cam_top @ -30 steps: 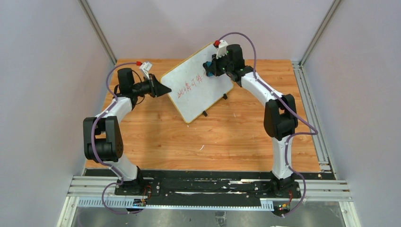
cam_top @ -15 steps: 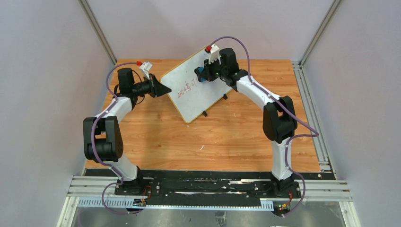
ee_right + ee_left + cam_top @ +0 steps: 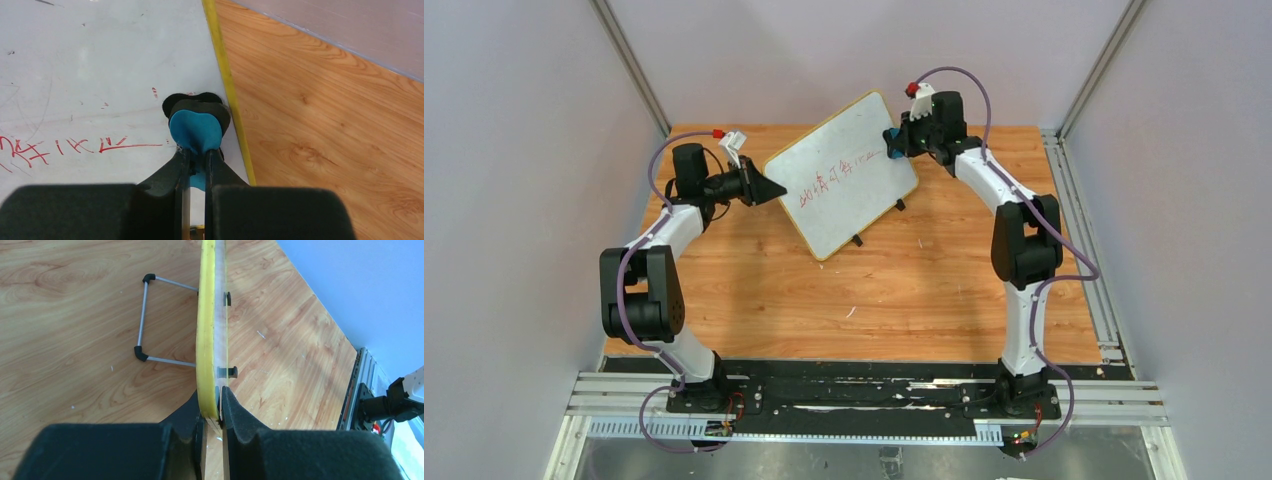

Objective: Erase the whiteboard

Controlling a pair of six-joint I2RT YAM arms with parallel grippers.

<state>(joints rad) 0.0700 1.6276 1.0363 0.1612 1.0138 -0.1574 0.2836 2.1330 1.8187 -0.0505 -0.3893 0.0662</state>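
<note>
Right end effector (image 3: 896, 142) shifted to whiteboard (image 3: 849, 200) right edge, pinching blue eraser (image 3: 195, 131), left end effector (image 3: 220, 397) clamping whiteboard rim

This is a robotics lab test cell. A left arm (image 3: 674, 228) and a right arm (image 3: 989, 185) are bolted to a black base plate (image 3: 864, 392) on aluminium rails (image 3: 824, 432) at 6 o'clock of a wooden tabletop (image 3: 904, 290). Plain pale walls (image 3: 514, 150) box it in, with metal posts (image 3: 629, 65) at 11 and 1 o'clock.
</note>
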